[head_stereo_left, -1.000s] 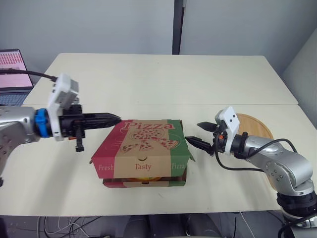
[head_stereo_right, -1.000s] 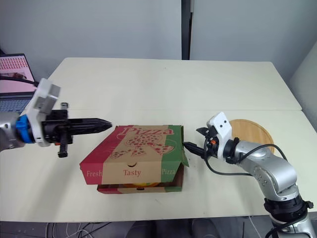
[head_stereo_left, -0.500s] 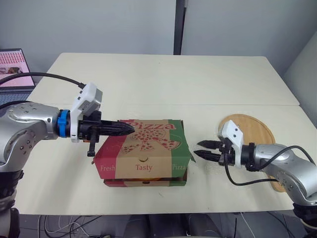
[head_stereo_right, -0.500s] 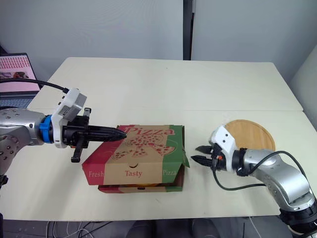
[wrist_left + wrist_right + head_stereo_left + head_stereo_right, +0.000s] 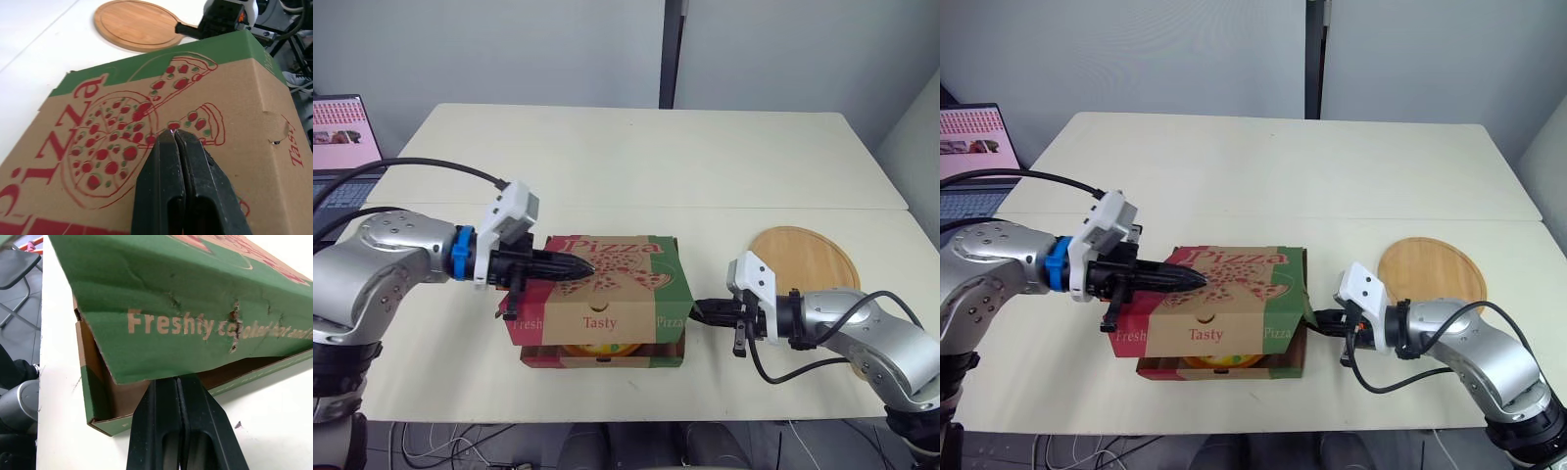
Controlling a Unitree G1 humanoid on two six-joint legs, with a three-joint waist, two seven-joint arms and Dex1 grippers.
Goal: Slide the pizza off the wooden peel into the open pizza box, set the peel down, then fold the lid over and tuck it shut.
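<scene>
A pizza box (image 5: 558,360) sits mid-surface (image 5: 636,157), its lid (image 5: 626,279) folded down but not tucked. We glimpse the pizza (image 5: 597,348) through the front gap. Our left fingers (image 5: 563,264), pressed together and empty, lie across the lid from 9 o'clock, seemingly to hold it flat. Our right fingers (image 5: 710,311), also closed and empty, touch the green side flap (image 5: 195,308) at the box's 3 o'clock edge, likely to tuck it. The peel (image 5: 803,257) lies at 2 o'clock.
</scene>
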